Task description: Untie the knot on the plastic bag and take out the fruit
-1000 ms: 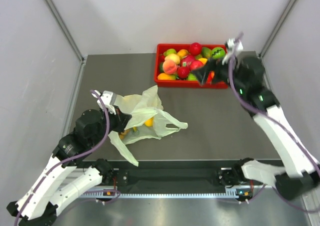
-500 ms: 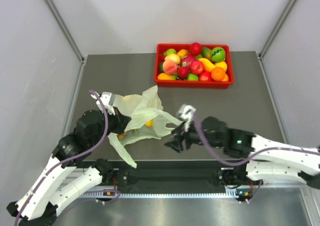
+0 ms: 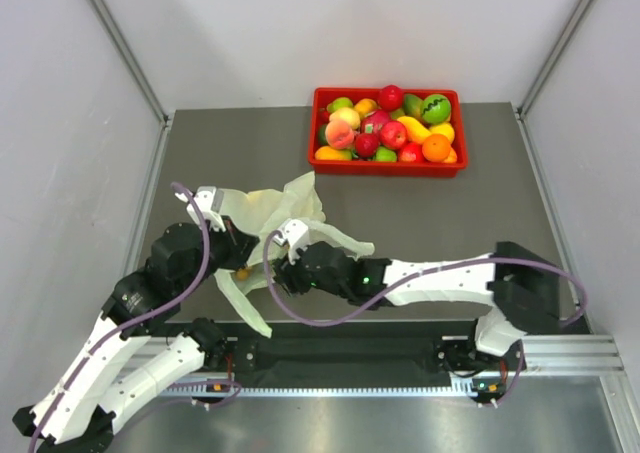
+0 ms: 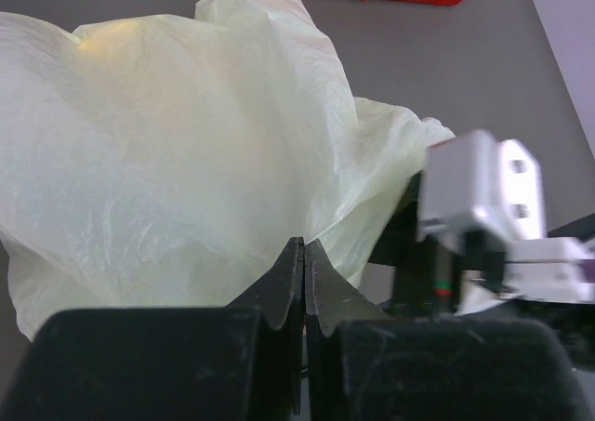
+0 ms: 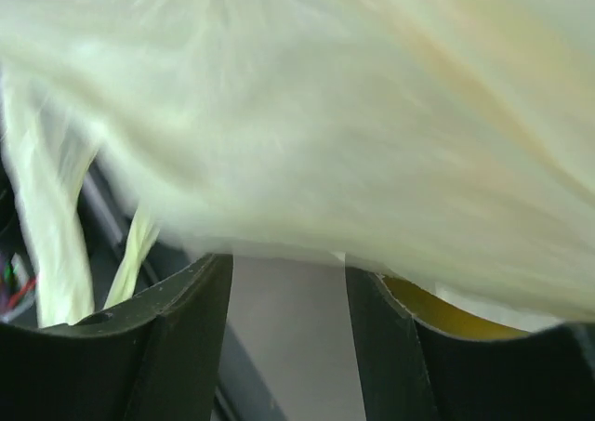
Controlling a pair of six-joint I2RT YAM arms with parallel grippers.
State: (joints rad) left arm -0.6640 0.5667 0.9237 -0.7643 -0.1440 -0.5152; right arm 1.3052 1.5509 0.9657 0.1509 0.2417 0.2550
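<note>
The pale green plastic bag (image 3: 285,211) lies crumpled at the left of the table, its mouth loose; I see no knot. My left gripper (image 3: 240,243) is at the bag's left side, shut on a fold of the film, and the bag (image 4: 186,142) fills its wrist view above the closed jaws (image 4: 304,246). My right gripper (image 3: 272,276) reaches across to the bag's near edge and is open. In its blurred wrist view the gripper (image 5: 288,282) sits just under the bag (image 5: 325,114), with a yellow fruit piece (image 5: 446,314) beside one finger. A small orange-yellow piece (image 3: 241,272) shows at the bag's edge.
A red tray (image 3: 318,101) full of mixed fruit stands at the back centre. The right arm (image 3: 440,273) lies stretched across the near part of the table. Its wrist camera block (image 4: 469,193) is close to my left gripper. Grey walls close in both sides.
The right arm has swung from the red tray down and across to the bag's near edge. The left gripper has stayed on the bag, which has shifted slightly.
</note>
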